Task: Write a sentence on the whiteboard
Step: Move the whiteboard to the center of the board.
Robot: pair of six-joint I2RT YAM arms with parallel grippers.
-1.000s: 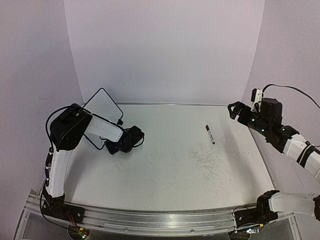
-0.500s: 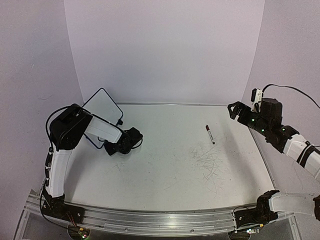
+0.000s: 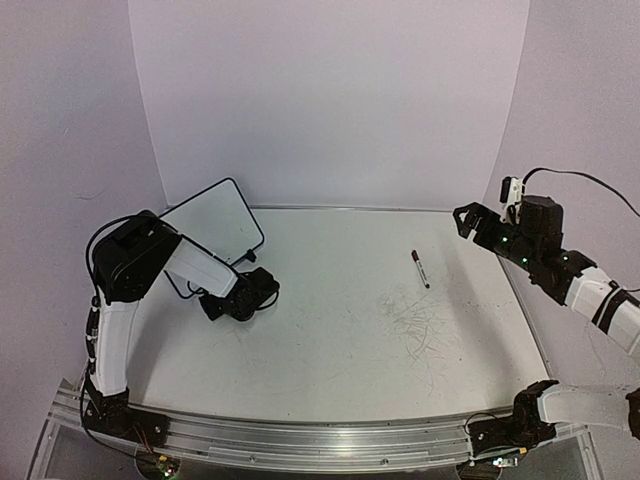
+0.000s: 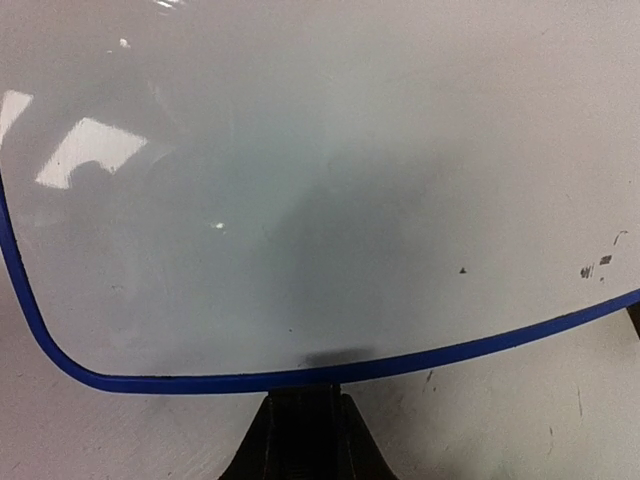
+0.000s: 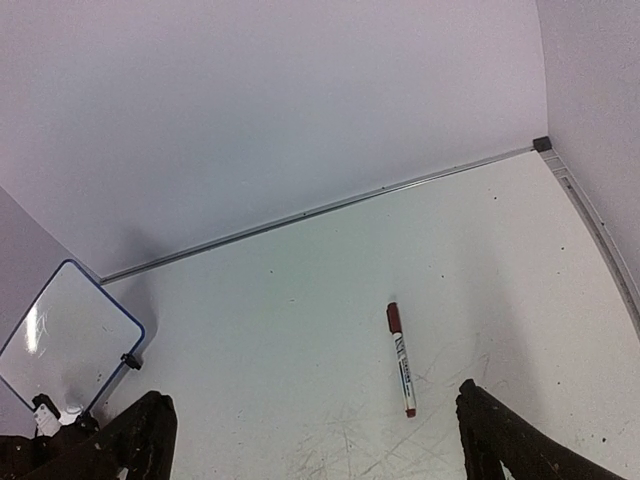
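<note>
The whiteboard (image 3: 213, 222), white with a thin dark-blue rim, stands tilted at the back left of the table. It also shows in the right wrist view, whiteboard (image 5: 65, 335). Its face (image 4: 300, 200) is blank with a few small specks; no sentence shows on it. My left gripper (image 3: 210, 300) is shut on the board's lower rim, and in the left wrist view the left gripper (image 4: 305, 400) has its jaws together just under the blue edge. My right gripper (image 3: 470, 220) hangs open above the right side. Ahead of the right gripper (image 5: 318, 415), a red-capped marker (image 5: 401, 360) lies on the table.
The marker (image 3: 419, 269) lies alone right of centre, near a patch of grey scuff marks (image 3: 420, 325) on the tabletop. A metal rail (image 3: 350, 208) runs along the back edge under the white walls. A small black clip foot (image 5: 129, 361) sits at the board's edge.
My left gripper has shut on the whiteboard's lower rim and moved a little down and left. The board has swung round, its top now further right. The right arm has barely moved.
</note>
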